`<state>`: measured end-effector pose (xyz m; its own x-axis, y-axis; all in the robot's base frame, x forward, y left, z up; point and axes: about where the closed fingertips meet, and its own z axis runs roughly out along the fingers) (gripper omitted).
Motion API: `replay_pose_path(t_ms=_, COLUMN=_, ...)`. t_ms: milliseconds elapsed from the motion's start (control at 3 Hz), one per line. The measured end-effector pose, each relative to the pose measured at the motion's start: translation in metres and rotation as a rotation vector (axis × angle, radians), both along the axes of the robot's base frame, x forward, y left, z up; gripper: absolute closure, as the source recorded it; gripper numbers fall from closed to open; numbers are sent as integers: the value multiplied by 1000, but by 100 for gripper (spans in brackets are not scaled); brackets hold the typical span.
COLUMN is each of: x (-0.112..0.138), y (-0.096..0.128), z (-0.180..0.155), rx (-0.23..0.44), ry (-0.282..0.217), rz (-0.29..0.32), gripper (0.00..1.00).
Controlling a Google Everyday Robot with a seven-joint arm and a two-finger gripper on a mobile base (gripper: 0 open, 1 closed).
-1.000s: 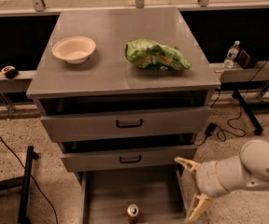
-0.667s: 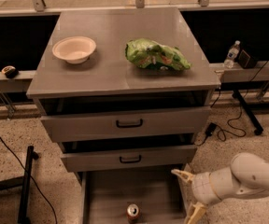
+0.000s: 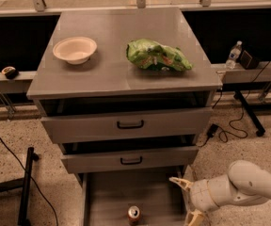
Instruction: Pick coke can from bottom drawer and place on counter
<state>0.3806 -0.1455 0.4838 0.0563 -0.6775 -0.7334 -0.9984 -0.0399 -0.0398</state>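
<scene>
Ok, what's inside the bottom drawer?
An upright coke can; the rear of the bottom drawer is hidden under the middle drawer. The open gripper is by its right wall.

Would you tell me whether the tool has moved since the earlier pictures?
Yes: the tool has dropped lower beside the bottom drawer, away from the middle drawer.

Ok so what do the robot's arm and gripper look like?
The arm is smooth, rounded and off-white, with a cylindrical wrist. The gripper, low at the right edge of the bottom drawer, has two slim, tan, pointed fingers. No cables show on it.
</scene>
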Motion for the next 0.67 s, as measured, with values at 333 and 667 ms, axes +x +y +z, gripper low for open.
replay_pose_path(t_ms=333, x=12, y=11, z=-19, rx=58, ry=-20, rz=-3, gripper=0)
replay_pose_path(t_ms=667, x=45, y=41, z=-67, rx=152, ry=-97, rz=12, gripper=0)
